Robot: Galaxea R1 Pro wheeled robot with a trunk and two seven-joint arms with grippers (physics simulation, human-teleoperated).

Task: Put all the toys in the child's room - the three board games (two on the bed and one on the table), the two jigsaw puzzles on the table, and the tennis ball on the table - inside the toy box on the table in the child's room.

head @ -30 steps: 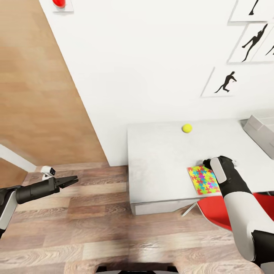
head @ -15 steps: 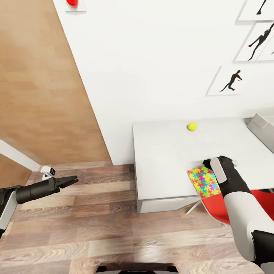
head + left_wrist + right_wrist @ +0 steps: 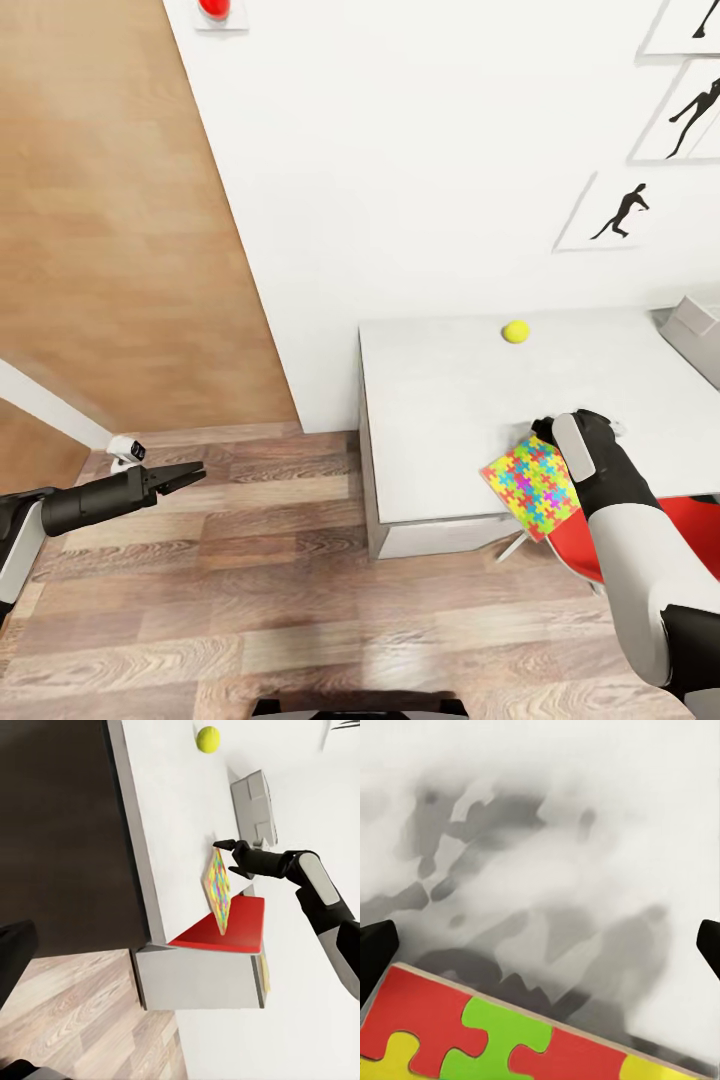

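Toy box [image 3: 698,335] at the far end of the table [image 3: 440,400] from the tennis ball, cut off by the head view's edge, one grey corner showing. Right gripper [image 3: 541,432] fingertips hidden behind the wrist and the jigsaw puzzle [image 3: 530,472] at the table's near edge; grip not clearly seen. Red chair [image 3: 690,525] under the table largely covered by the right arm. Wall pictures [image 3: 625,212] above the table partly cropped.
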